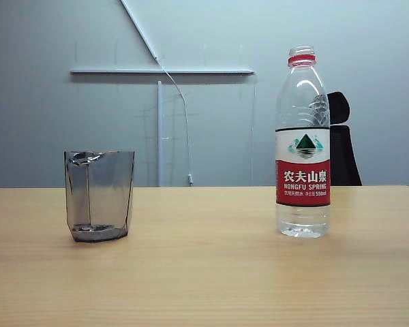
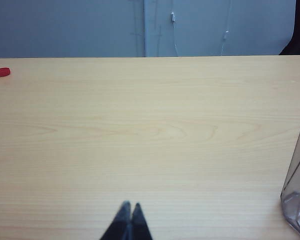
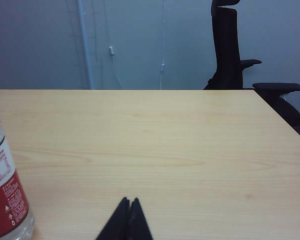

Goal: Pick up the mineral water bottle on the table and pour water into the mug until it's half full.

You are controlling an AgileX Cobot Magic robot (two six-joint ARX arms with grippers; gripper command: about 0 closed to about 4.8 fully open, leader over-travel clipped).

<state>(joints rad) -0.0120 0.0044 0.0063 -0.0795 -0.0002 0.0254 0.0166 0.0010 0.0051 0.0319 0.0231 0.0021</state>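
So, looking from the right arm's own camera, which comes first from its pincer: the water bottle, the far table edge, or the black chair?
From the shut right gripper:
1. mineral water bottle, close beside it.
2. table far edge, across the bare wood.
3. black chair, behind the table.

Table layout: mug left, bottle right.
Mug (image 1: pixel 99 196) stands upright on the table (image 1: pixel 204 272); mineral water bottle (image 1: pixel 303 143) upright well to its right, uncapped. Bottle cap (image 2: pixel 2 72) lies far beyond the mug. Office chair (image 3: pixel 230 47) behind the table's far edge, past the bottle.
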